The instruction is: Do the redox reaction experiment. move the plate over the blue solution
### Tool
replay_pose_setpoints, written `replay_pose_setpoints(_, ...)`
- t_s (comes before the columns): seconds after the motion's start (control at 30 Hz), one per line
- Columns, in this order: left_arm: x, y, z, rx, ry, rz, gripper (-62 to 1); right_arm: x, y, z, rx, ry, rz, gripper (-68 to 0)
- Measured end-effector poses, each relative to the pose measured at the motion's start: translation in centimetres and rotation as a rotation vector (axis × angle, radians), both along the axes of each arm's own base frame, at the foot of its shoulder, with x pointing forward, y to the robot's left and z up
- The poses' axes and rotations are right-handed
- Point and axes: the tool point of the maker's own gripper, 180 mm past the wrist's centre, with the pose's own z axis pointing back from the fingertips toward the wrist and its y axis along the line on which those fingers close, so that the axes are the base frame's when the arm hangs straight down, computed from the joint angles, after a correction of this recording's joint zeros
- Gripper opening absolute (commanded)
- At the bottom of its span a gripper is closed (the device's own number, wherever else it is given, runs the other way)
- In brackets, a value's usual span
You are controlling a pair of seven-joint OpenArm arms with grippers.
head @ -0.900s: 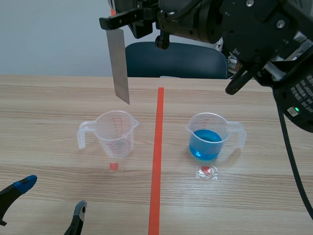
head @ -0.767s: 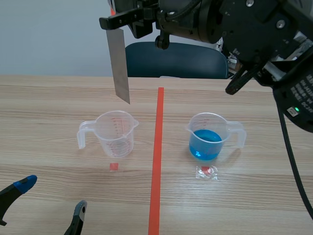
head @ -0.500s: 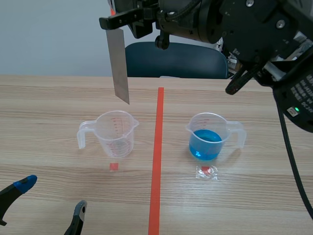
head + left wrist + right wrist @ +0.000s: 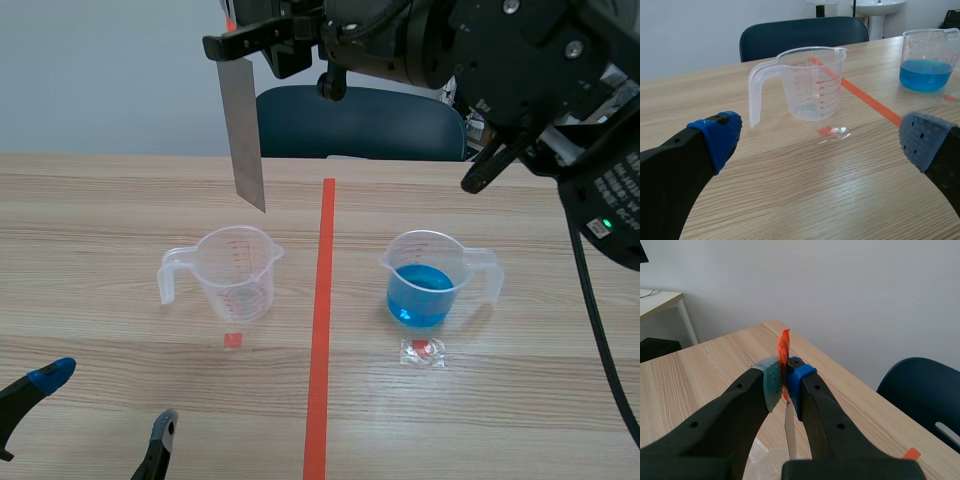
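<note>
Scene view: the wooden table carries a clear empty jug with red graduations. The right arm stands across the top. Its right gripper is clenched on the orange strip at the upper end of the grey metal plate. The plate hangs upright in the air, above and just behind the empty jug, touching nothing. The second jug stands well apart from the empty jug, on the right arm's side, and is about a third full of blue solution. The left gripper sits low, nearer the robot than the empty jug, its fingers spread wide around nothing. A scrap of clear film lies just beside the empty jug's base, on the robot's side.
</note>
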Motion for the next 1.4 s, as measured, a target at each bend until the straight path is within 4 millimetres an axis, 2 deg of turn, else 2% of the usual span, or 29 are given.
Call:
replay_pose_setpoints(0.67,0.0,0.0,-0.2,0.002,0.01,0.0,1.4,-0.2,0.1,0.0,0.005,0.005,0.012,-67.1)
replay_pose_setpoints(1.03,0.0,0.0,-0.2,0.002,0.01,0.0,1.4,-0.9,-1.4,-1.0,-0.002,0.054,0.071,-67.1)
replay_pose_setpoints(1.23,0.0,0.0,-0.1,0.0,0.007,-0.001,1.4,-0.8,-3.1,-1.7,-0.024,0.087,0.064,-67.1)
replay_pose_setpoints(1.4,0.0,0.0,-0.2,0.002,0.011,0.0,1.4,-1.5,-4.6,-0.6,-0.018,0.064,0.076,-67.1)
